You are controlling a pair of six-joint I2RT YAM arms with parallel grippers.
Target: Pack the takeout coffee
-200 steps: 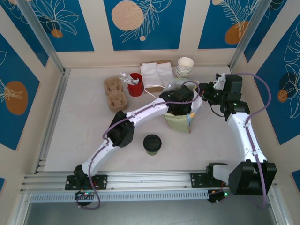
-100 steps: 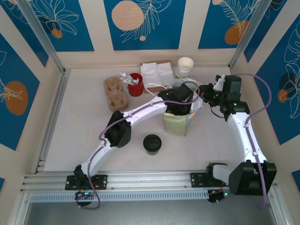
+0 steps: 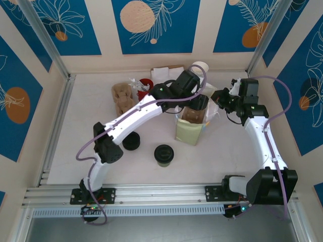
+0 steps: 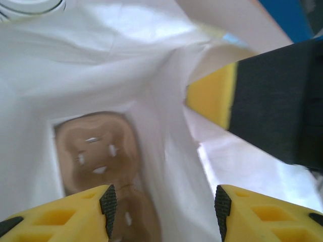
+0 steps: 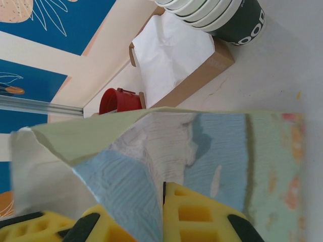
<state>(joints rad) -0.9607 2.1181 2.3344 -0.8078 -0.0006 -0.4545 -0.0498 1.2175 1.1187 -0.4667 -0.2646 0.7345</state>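
paper bag (image 3: pixel 189 133) rim pinched by right end effector (image 5: pixel 156 217) (left end effector (image 4: pixel 164 204) spread, empty).

**Top view:** bright, even, diffuse light from overhead. Shadows on the table (image 3: pixel 75 126) are soft and short. Focus is sharp throughout. The upright rails (image 3: pixel 40 35) lean outward toward the corners.

**Left wrist view:** heavy blur. The white inside of the bag (image 4: pixel 126 65) is washed out near the top edge and dimmer toward the carrier (image 4: pixel 93 151) at its bottom, which reads soft. The left fingers (image 4: pixel 50 219) sit close to the lens, fairly sharp.

**Right wrist view:** the bag paper near the lens is soft, its left edge smeared. The cups (image 5: pixel 202 12) behind are fairly crisp. The right fingers (image 5: pixel 202 222) are slightly soft. The table is pale, nearly overexposed.
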